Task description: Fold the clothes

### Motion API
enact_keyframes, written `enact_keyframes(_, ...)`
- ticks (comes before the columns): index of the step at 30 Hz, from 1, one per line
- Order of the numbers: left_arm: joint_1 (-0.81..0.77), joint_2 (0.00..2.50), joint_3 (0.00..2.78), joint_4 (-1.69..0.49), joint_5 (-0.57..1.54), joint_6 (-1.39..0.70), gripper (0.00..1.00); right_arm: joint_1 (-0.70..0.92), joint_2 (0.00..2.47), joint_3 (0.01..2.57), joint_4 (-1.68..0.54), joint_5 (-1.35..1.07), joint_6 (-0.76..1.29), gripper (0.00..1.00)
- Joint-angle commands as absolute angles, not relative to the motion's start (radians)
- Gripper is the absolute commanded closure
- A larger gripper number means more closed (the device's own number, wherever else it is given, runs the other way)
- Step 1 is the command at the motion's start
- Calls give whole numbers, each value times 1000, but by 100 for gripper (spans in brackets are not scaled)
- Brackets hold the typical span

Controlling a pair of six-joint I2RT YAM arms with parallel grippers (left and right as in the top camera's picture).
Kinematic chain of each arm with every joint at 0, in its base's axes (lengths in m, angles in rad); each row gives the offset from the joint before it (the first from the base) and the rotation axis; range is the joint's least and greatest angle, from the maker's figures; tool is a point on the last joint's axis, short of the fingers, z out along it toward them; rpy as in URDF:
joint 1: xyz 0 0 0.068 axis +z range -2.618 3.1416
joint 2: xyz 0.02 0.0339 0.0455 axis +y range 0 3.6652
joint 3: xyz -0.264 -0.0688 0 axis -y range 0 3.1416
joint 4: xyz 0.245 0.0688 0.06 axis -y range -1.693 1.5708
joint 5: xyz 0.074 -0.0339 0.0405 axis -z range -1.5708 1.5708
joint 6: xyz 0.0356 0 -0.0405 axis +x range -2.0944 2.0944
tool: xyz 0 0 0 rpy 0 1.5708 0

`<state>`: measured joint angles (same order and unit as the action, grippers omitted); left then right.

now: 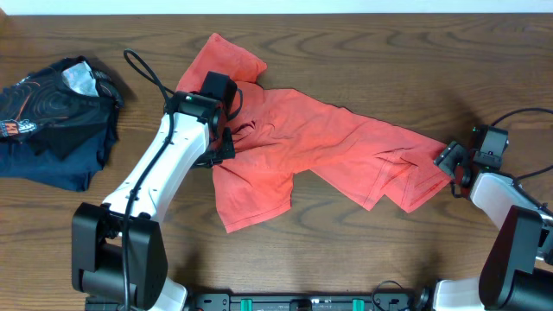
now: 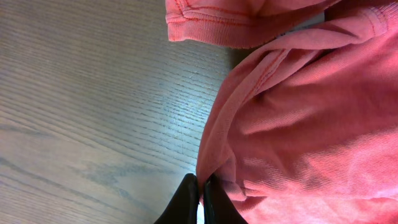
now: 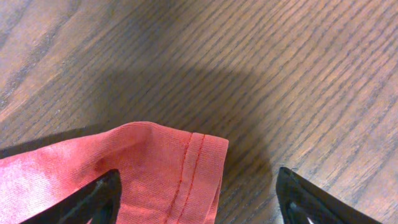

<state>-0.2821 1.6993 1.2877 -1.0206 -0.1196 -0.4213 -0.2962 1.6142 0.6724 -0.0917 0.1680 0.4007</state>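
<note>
Overhead, the coral-red T-shirt (image 1: 285, 142) lies crumpled across the middle of the desk (image 1: 389, 52). The left pincer (image 2: 200, 198) is pressed together on a fold at its edge; the right pincer (image 3: 198, 180) stands apart over a stitched hem corner. A dark garment (image 1: 52, 121) sits far left.

- A robot lab or test bench: a white-and-black left arm (image 1: 160, 168) and right arm (image 1: 505, 203) stand bolted at the front edge of a wood-grain table (image 1: 363, 52).
- A loose black cable (image 1: 143, 69) trails over it.
- A coral T-shirt (image 1: 294, 138) and a dark garment (image 1: 52, 130) lie on the bare wood.
</note>
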Motion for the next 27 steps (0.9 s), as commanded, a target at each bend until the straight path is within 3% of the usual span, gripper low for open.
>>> enact_keyframes(1,-281,1708,1283,-1023,-139,-424,94,-301,1637,686,-86,184,395,24)
enact_keyframes(6,-281,1707,1283,-1024,-139,-424,94,-301,1693,686,-50,183,395,25)
enact_keyframes(10,-281,1708,1283,-1023,-139,-424,94,-301,1730,686,-14,179,383,36)
enact_keyframes(11,-281,1708,1283,-1023,-139,-424,94,-301,1732,686,-12,179,383,41)
enact_keyframes(14,-281,1708,1283,-1023,-139,-424,94,-301,1732,686,-12,179,374,75)
enact_keyframes(17,-281,1708,1283,-1023,-139,-424,94,-301,1732,686,-19,175,357,94)
enact_keyframes(27,-281,1705,1283,-1022,-139,-423,94,-301,1703,687,-28,167,358,99)
